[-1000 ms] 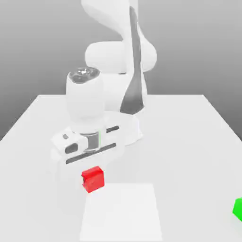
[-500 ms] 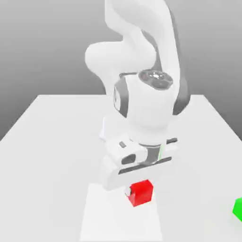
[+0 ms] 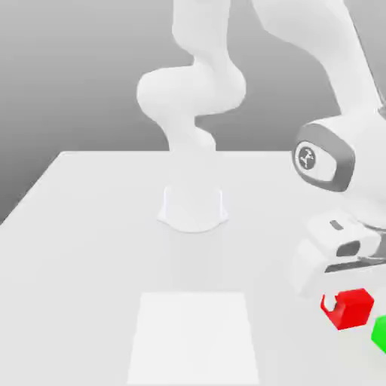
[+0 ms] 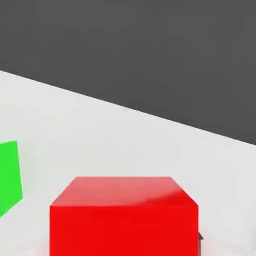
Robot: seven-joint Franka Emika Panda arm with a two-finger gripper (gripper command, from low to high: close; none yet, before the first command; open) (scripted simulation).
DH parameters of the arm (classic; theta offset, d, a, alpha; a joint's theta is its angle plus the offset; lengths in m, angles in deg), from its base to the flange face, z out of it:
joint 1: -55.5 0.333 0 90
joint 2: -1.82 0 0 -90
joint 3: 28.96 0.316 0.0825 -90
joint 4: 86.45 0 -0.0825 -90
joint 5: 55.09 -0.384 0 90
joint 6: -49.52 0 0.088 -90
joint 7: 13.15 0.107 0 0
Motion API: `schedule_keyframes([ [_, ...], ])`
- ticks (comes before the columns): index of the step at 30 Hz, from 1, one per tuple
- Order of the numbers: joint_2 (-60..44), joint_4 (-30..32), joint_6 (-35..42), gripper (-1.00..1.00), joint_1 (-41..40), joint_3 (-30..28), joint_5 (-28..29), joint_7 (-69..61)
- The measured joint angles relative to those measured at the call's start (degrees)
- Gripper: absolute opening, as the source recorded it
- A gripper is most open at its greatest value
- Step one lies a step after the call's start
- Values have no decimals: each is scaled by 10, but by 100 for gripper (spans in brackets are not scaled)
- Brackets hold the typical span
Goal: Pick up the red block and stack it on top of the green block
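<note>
The red block [image 3: 349, 308] hangs under my white gripper [image 3: 343, 301], which is shut on it, low on the exterior view's right. The green block [image 3: 379, 332] rests on the table just to the exterior view's right of and below the red one, cut by the frame edge. In the hand view the red block [image 4: 124, 215] is close to the camera, and the green block [image 4: 10, 175] shows beside it on the white table.
The white table [image 3: 90, 226] stretches across the scene, with a brighter square patch [image 3: 194, 335] near its front. The arm's round base [image 3: 193, 207] stands at the middle back. Beyond the table's far edge the backdrop is dark grey.
The gripper has carried the red block from the exterior view's left, across the front of the table, to the right, ending next to the green block.
</note>
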Motion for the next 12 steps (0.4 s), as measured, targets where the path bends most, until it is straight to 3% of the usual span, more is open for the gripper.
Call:
schedule_keyframes([
  [4, -6, -33, 13, -100, 34, 20, -20, 70],
  [8, -70, -45, -44, -100, 52, 11, -10, 97],
  [9, -84, -45, -56, 100, 54, 9, -6, 100],
  [12, -84, -45, -56, 100, 54, 9, -6, 100],
])
